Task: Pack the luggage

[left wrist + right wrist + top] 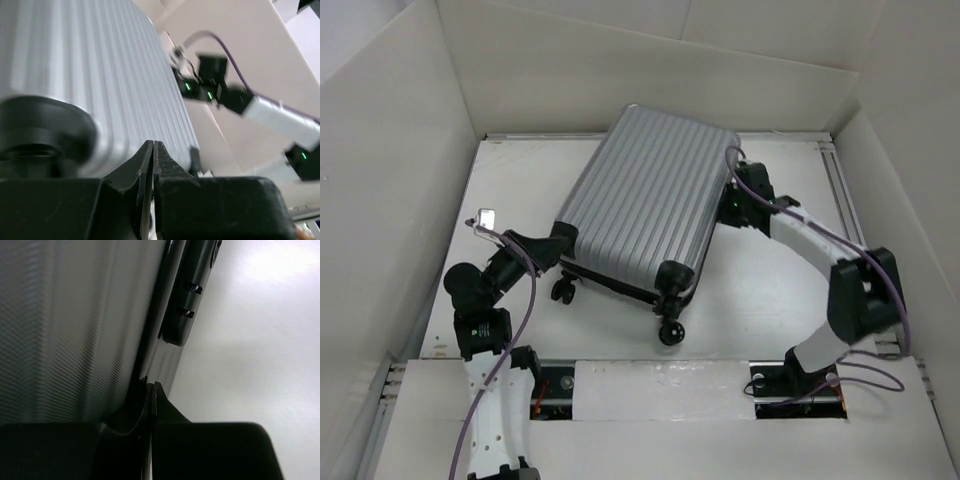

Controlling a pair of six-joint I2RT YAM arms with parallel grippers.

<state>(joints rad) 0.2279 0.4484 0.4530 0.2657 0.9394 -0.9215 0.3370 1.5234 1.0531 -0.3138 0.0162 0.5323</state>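
Observation:
The luggage is a silver-grey ribbed hard-shell suitcase, closed and lying flat and askew in the middle of the table, black wheels toward me. My left gripper is shut and empty, its tips against the suitcase's near-left corner by a wheel; the ribbed shell takes up about the left half of the left wrist view. My right gripper is shut and empty, pressed against the suitcase's right side; its wrist view shows the shell and a black side handle.
White cardboard walls enclose the table on the left, back and right. A small silver wrist camera sits at the end of the left arm's cable. Metal rails run along the right edge.

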